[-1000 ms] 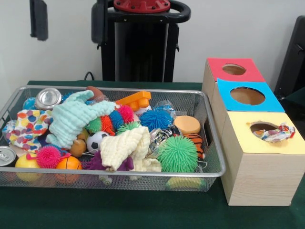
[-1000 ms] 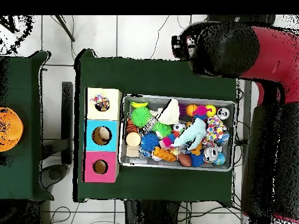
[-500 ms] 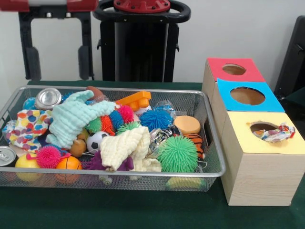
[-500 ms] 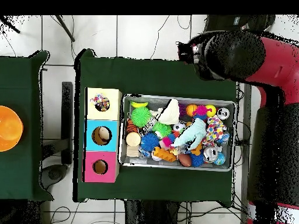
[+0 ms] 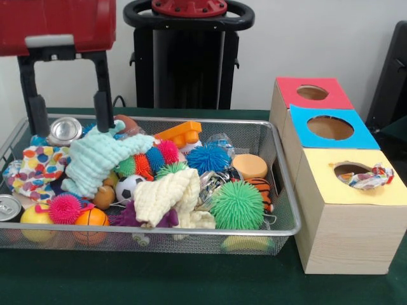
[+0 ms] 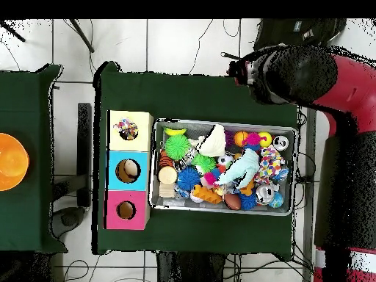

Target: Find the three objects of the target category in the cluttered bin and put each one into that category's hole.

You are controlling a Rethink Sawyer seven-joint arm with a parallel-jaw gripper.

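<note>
1. The gripper is hanging in front of the left part of the wire basket, its two black fingers spread well apart and holding nothing.
2. One finger tip is showing just left of the silver can; the other is showing at the top of the mint-green cloth.
3. A polka-dot cloth is lying at the basket's left end, just beside the mint-green cloth and partly under it.
4. A second polka-dot cloth is hanging half in the hole of the yellow-topped box, spilling over the hole's right rim.
5. A cream cloth is lying in the middle front of the basket, touching the green spiky ball.
6. The blue-topped box and the red-topped box are standing behind the yellow one, their holes showing nothing inside.
7. In the overhead view the red arm is reaching past the basket's corner, and the polka-dot cloth is showing near the basket's right end.
8. No brand, label or writing is showing clearly enough to read, on the can or elsewhere.
</note>
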